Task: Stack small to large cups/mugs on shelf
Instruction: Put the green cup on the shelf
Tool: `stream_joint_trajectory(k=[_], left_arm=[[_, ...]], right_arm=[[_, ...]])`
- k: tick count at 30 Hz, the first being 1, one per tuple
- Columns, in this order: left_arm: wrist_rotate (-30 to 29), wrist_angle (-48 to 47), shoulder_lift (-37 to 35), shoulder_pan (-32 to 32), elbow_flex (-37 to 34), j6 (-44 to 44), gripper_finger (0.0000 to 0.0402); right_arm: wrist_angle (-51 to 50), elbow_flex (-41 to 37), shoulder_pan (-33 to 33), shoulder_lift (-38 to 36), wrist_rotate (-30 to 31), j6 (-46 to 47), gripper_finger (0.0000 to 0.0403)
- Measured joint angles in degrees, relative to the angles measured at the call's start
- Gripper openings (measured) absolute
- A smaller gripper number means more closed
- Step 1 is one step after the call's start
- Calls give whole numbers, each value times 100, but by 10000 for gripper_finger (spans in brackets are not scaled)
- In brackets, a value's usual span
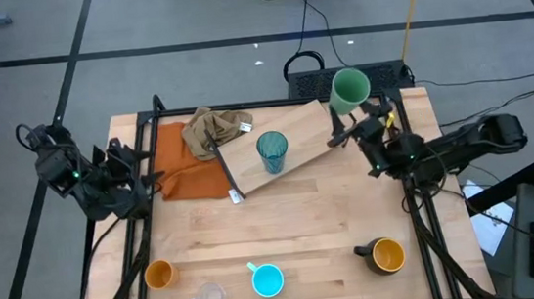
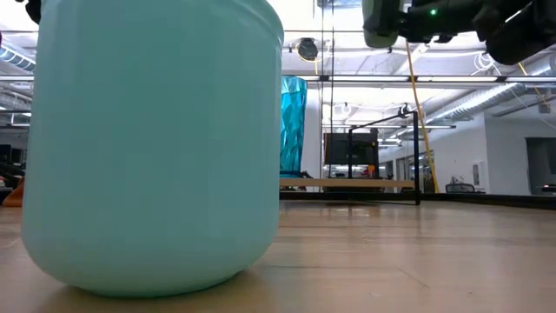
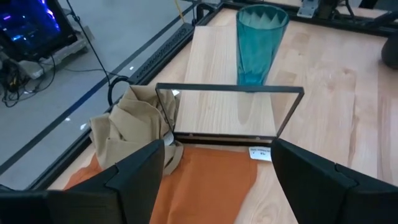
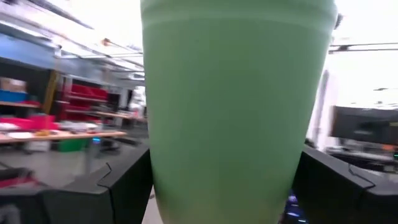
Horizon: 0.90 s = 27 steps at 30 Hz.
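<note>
Right gripper (image 1: 362,113) at upper right, grasping green cup (image 1: 350,88) above shelf (image 1: 277,149). Left gripper (image 1: 146,171) at left edge, spread, empty.

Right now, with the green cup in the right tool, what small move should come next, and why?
Probably lower the green cup, held in the right tool, onto the shelf beside the teal tumbler: it hangs at the shelf's far end, not yet set down.

tumbler (image 1: 272,152) on shelf (image 1: 295,132), cloth (image 1: 190,162) left, four cups (image 1: 268,280) along near edge
</note>
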Motion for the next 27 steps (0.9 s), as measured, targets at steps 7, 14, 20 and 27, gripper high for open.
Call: stream_joint_trajectory(k=[7,14,20,27], left_arm=[[-40,-3,-27,1,0,-26,296],[-33,-2,-25,2,0,-43,296],[18,-2,-25,2,0,-59,296],[16,-2,-25,1,0,0,296]], right_arm=[[-4,0,347,516,-21,630,307],[70,0,384,1211,60,1208,307],[357,-58,502,1669,181,1665,307],[439,-203,587,2059,437,2158,307]])
